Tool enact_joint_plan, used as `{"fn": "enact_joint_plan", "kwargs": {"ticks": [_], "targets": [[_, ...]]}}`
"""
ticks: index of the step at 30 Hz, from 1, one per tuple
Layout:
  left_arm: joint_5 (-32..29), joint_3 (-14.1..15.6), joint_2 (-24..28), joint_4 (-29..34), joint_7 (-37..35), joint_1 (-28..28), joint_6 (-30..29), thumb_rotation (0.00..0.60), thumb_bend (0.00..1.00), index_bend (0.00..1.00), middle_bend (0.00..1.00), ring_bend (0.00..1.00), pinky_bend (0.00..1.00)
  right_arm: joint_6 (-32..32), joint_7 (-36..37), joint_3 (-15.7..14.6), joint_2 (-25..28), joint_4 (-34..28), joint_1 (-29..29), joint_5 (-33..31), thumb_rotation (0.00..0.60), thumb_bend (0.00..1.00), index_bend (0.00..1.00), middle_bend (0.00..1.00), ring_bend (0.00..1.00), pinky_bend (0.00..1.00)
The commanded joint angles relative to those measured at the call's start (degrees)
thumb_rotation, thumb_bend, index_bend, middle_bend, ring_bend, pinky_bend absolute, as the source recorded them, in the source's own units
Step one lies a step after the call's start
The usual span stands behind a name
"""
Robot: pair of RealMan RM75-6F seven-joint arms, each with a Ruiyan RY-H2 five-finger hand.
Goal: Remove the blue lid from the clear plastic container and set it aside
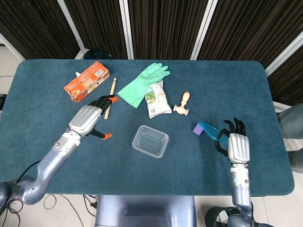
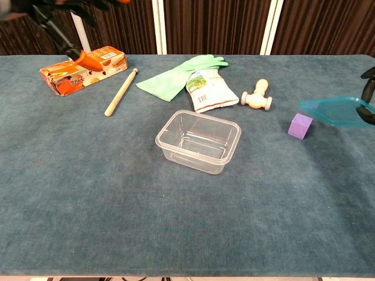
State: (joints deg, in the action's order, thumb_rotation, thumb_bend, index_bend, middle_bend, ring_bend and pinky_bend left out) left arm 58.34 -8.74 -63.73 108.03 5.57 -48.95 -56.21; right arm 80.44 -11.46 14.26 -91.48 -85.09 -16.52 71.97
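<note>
The clear plastic container [image 1: 150, 141] [image 2: 198, 141] stands open and lidless on the table's middle. My right hand [image 1: 235, 144] [image 2: 369, 93] holds the blue lid [image 1: 211, 131] [image 2: 337, 111] out to the right, just past a purple cube; in the chest view only its dark fingertips show at the right edge. My left hand [image 1: 89, 118] [image 2: 73, 41] hangs well left of the container, near the orange box, holding nothing, its orange-tipped fingers [image 1: 107, 136] spread.
Along the back lie an orange box [image 1: 86, 81], a wooden stick [image 1: 110, 97], a green rubber glove [image 1: 143, 83], a snack packet [image 1: 156, 98] and a small wooden stamp [image 1: 182, 104]. A purple cube [image 2: 300, 125] sits right of the container.
</note>
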Motion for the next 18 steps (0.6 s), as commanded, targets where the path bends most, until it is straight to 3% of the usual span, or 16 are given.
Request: {"fn": "enact_joint_plan", "kwargs": {"ticks": [1, 5, 9, 13, 18], "targets": [[2.81, 0.87, 2.47, 0.98, -2.88, 2.27, -0.70, 0.600, 0.04, 0.00, 0.00, 0.00, 0.15, 0.05, -0.07, -1.97, 1.53, -0.52, 1.04, 1.39, 0.600, 0.72, 0.55, 0.22, 0.00, 0.00], [4.60, 1.34, 4.38, 1.74, -5.31, 4.05, -0.76, 0.600, 0.04, 0.00, 0.00, 0.00, 0.15, 0.14, 0.06, -4.10, 3.28, -1.83, 2.17, 2.71, 0.600, 0.67, 0.28, 0.15, 0.00, 0.00], [6.58, 1.98, 6.04, 2.37, -7.79, 6.08, -1.11, 0.600, 0.04, 0.00, 0.00, 0.00, 0.15, 0.16, 0.00, -6.07, 5.49, -3.69, 3.36, 3.73, 0.600, 0.48, 0.05, 0.08, 0.00, 0.00], [8.83, 2.53, 7.37, 2.86, -9.87, 8.15, -2.32, 0.600, 0.04, 0.00, 0.00, 0.00, 0.15, 0.58, -0.25, -7.27, 7.76, -5.83, 4.35, 4.54, 0.600, 0.33, 0.00, 0.04, 0.00, 0.00], [11.54, 3.59, 9.17, 3.15, -11.38, 10.85, -4.45, 0.600, 0.04, 0.00, 0.00, 0.00, 0.14, 1.69, 0.57, -8.57, 11.22, -8.74, 5.65, 6.28, 0.600, 0.33, 0.00, 0.03, 0.00, 0.00]]}}
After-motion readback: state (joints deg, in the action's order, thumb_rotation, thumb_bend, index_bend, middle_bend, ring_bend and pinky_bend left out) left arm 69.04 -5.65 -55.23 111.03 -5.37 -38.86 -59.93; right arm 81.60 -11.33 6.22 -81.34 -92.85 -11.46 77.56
